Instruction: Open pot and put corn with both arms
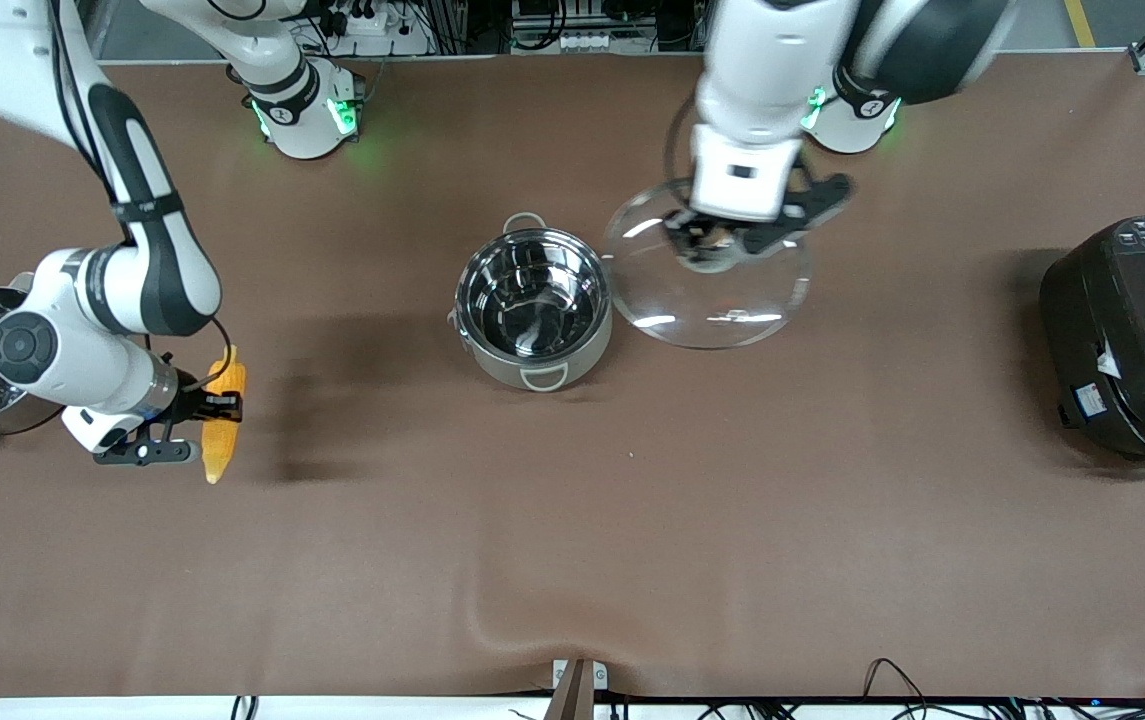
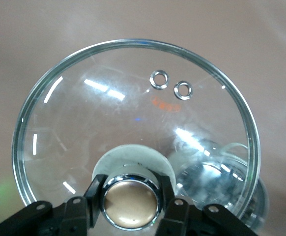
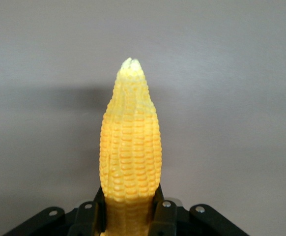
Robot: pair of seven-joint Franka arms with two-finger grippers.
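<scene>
Left gripper (image 1: 722,240) is clamped on the lid (image 1: 707,290) knob, up beside the open pot (image 1: 534,305). Right gripper (image 1: 215,405) is squeezed tight round the corn (image 1: 222,425).

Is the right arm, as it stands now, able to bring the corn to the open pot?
Probably yes. The right gripper is shut on the corn, the pot stands uncovered, and the left gripper holds the lid aside. Only bare table lies between.

White arms (image 1: 92,300) w/ black joint sections, green-lit bases (image 1: 304,115), black cables, black end effectors w/ silver screws.
</scene>
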